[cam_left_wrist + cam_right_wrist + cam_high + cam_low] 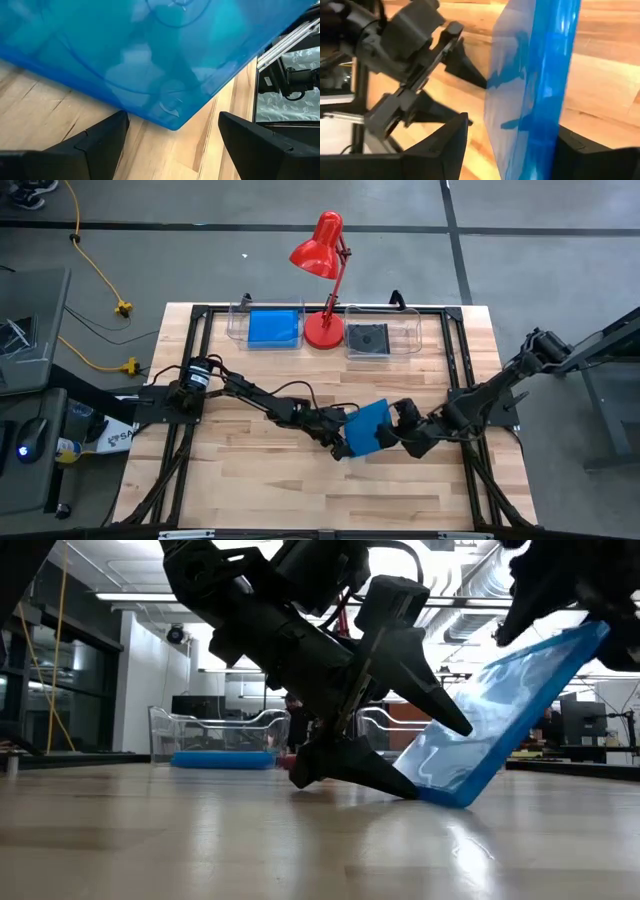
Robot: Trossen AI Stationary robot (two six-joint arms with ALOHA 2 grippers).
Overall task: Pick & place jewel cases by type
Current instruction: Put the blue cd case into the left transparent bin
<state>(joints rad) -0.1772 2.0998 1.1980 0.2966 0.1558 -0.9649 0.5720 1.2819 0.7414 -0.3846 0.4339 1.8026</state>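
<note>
At lower centre of the high view, the right gripper (398, 432) reaches leftward, jaws closing around a tilted blue jewel case (369, 426). The left gripper (345, 442) stretches rightward, jaws apart at the case's lower edge.

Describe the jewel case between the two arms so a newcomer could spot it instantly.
Start at the red desk lamp at the table's back edge, then come forward to where both arms meet. There stands the glossy patterned blue square plastic jewel case, the only case tilted on one edge, not lying in a clear tray.
</note>
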